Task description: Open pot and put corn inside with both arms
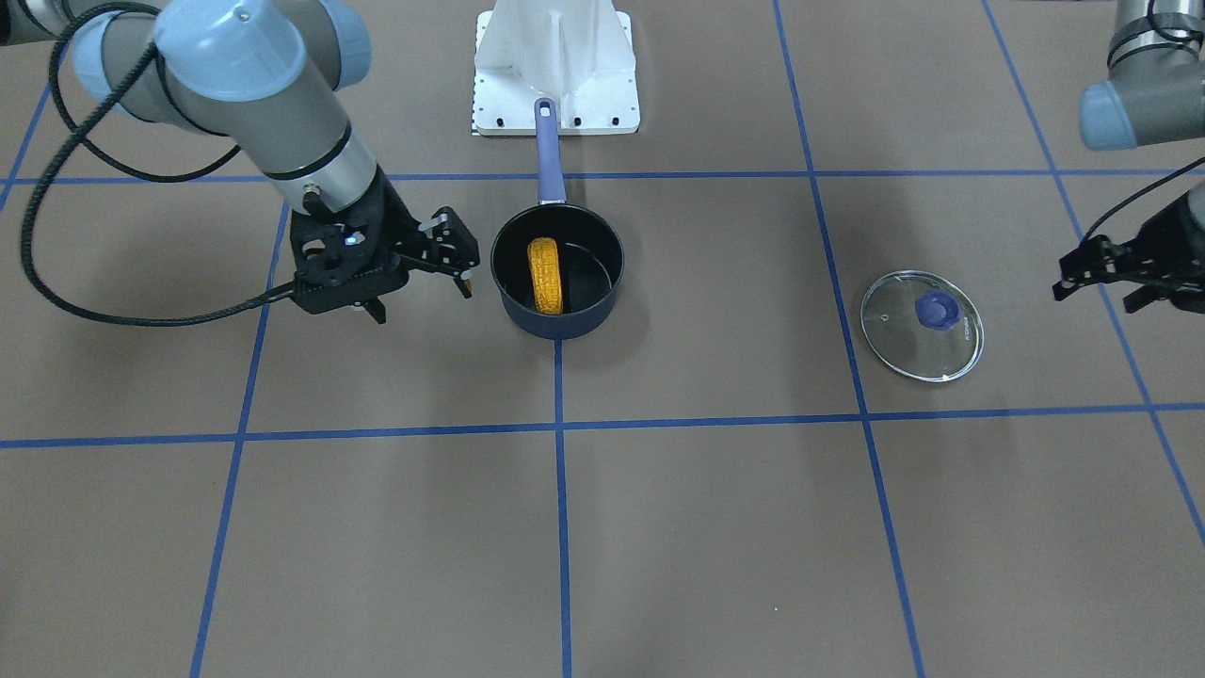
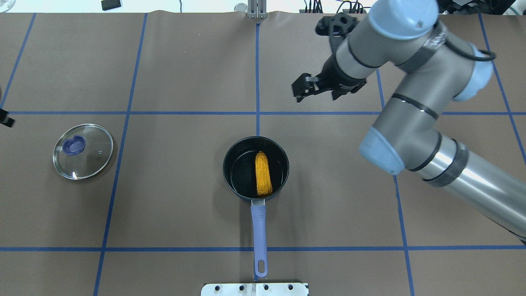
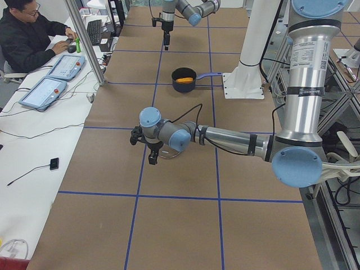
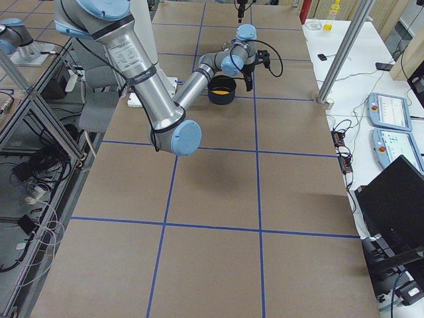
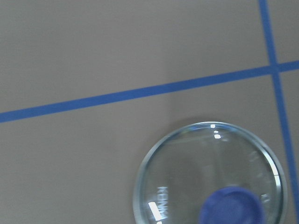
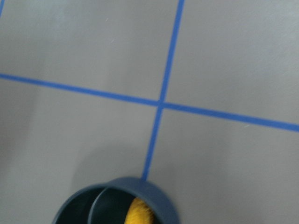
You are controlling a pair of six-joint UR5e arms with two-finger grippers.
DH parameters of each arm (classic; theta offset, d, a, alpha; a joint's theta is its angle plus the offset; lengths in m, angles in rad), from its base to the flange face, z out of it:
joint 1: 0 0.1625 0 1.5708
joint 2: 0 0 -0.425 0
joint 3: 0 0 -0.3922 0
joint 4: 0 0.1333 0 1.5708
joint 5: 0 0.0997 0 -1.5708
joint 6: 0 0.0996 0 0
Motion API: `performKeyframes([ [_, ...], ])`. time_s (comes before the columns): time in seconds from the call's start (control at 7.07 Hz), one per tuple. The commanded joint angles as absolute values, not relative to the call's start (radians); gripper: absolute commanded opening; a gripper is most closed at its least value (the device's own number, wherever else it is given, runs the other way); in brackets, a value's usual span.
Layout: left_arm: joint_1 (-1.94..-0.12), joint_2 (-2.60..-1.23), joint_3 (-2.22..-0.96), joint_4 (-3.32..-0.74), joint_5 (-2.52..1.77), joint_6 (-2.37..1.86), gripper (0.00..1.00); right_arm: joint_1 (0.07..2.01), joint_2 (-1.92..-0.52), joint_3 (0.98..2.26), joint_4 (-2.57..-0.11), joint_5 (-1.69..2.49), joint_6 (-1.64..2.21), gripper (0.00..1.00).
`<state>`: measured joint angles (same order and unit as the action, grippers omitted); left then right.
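Note:
The dark navy pot (image 1: 557,323) stands open at the table's middle, its purple-blue handle (image 2: 259,230) pointing toward the robot base. The orange-yellow corn (image 2: 263,174) lies inside it and also shows in the front view (image 1: 546,275). The glass lid (image 2: 92,154) lies flat on the table to the robot's left, knob up. My right gripper (image 1: 423,303) is open and empty, just beside the pot. My left gripper (image 1: 1097,294) is open and empty, just beyond the lid (image 1: 904,325). The left wrist view looks down on the lid (image 5: 187,186); the right wrist view shows the pot rim (image 6: 159,200).
The white mount plate (image 1: 555,85) sits at the robot's base, just behind the pot handle's end. Blue tape lines grid the brown table. An operator (image 3: 28,39) sits at a side desk with pendants (image 3: 48,90), off the table.

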<state>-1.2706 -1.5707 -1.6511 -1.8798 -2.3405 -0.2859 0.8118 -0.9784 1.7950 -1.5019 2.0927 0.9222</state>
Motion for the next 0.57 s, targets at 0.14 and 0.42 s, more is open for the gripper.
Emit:
performKeyframes([
  [0.14,-1.358,-1.526,-1.647,-1.878,-2.339,-0.195,0.99,1.008,-1.032,1.891,-1.888,2.109,0.577,1.0],
  [0.42,-1.368,-1.525,-1.649,-1.878,-2.338,-0.195,0.99,1.119,-1.099,1.882,-2.011,2.111,0.303,1.0],
])
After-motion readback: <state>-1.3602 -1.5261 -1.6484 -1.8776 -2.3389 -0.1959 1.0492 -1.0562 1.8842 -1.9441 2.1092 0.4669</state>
